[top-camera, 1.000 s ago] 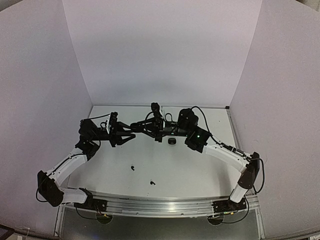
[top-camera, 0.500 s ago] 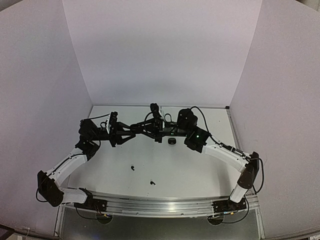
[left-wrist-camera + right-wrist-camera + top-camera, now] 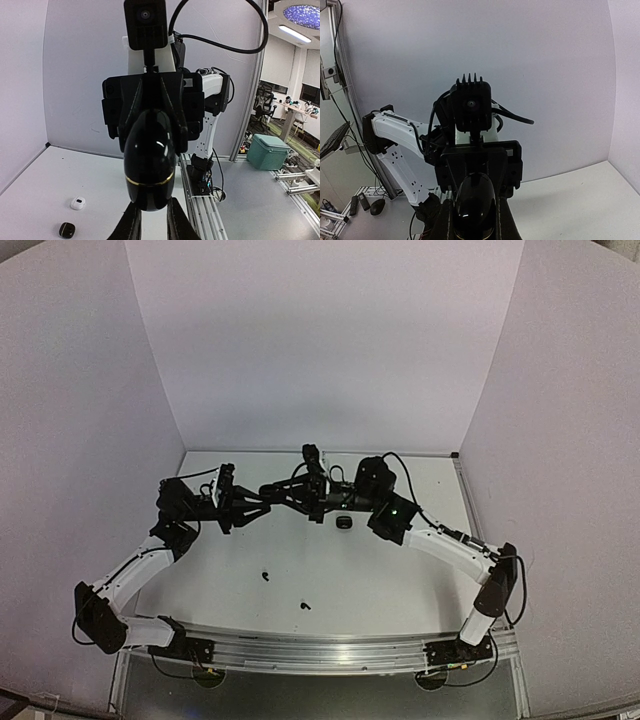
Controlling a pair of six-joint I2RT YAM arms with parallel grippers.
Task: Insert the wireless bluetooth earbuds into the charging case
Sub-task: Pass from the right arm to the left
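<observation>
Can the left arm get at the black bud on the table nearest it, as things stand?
Probably not yet. The path over the table to the bud looks free, but the left gripper is shut on the black case, held mid-air jointly with the right gripper.

Bright even light, fisheye-warped edges

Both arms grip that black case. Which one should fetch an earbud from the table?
Probably the left arm: the two earbuds lie on the table nearer its base than the right arm's.
</observation>
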